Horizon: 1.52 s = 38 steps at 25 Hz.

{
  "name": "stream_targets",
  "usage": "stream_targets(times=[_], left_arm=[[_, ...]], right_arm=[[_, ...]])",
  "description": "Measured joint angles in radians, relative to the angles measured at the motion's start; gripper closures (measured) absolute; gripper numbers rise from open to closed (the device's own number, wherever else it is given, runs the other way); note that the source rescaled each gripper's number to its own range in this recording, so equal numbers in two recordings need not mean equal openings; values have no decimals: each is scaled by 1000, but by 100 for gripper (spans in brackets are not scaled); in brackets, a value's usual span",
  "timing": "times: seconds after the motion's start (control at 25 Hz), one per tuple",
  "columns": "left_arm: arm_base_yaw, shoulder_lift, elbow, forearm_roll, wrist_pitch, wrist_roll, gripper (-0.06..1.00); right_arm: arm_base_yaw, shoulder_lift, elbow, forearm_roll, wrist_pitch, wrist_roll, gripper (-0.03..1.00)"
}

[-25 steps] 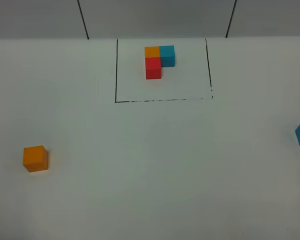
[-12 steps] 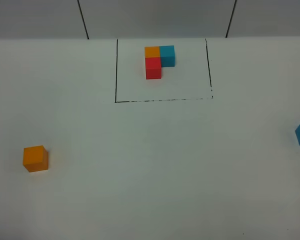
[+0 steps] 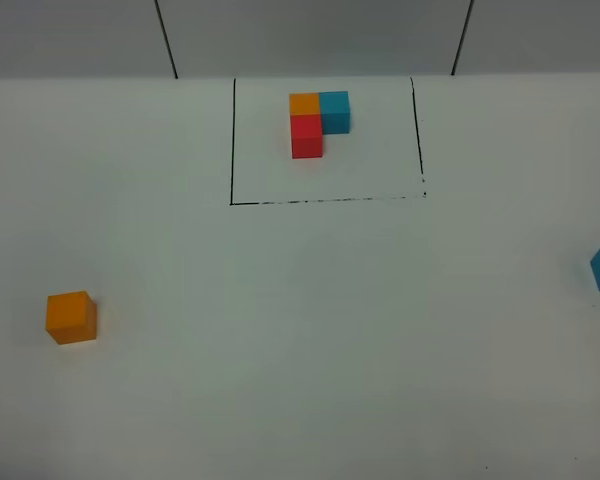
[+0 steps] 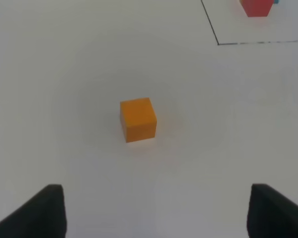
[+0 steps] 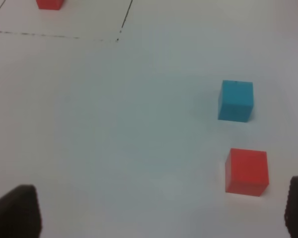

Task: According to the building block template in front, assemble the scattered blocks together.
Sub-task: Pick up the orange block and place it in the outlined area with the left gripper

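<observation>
Template (image 3: 318, 122): three cubes in one frame (image 3: 233, 140); loose: one orange block (image 3: 71, 317), one blue block (image 5: 235, 100), one red block (image 5: 247, 171); my left pincer (image 4: 159, 213) and right pincer (image 5: 156, 213) both spread wide, holding nothing.

A plain white tabletop (image 3: 300, 400) fills most of the frame, matte and evenly lit. Along the top edge runs a grey wall (image 3: 310, 35), crossed by two thin dark lines (image 3: 166, 40) — one upper left, one upper right.

Matt cubes (image 3: 71, 317), smooth white table (image 3: 300, 350)
</observation>
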Motion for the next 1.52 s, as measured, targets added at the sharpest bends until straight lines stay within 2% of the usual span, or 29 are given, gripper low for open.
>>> stream_targets(times=[0.16, 0.24, 0.36, 0.68, 0.92, 1.2, 1.52], left_arm=[[0, 138, -49, -4, -107, -4, 13], [0, 261, -82, -18, -115, -12, 2], [0, 487, -133, -27, -113, -12, -5], [0, 1017, -199, -27, -98, -12, -6], [0, 1301, -234, -27, -223, -67, -6], [0, 1524, -245, -43, -375, -76, -6], [0, 1617, -300, -62, -402, -76, -5]], right_arm=[[0, 0, 0, 0, 0, 0, -3], [0, 0, 0, 0, 0, 0, -3], [0, 0, 0, 0, 0, 0, -3], [0, 0, 0, 0, 0, 1, -3], [0, 0, 0, 0, 0, 1, -3], [0, 0, 0, 0, 0, 2, -3], [0, 0, 0, 2, 0, 3, -3]])
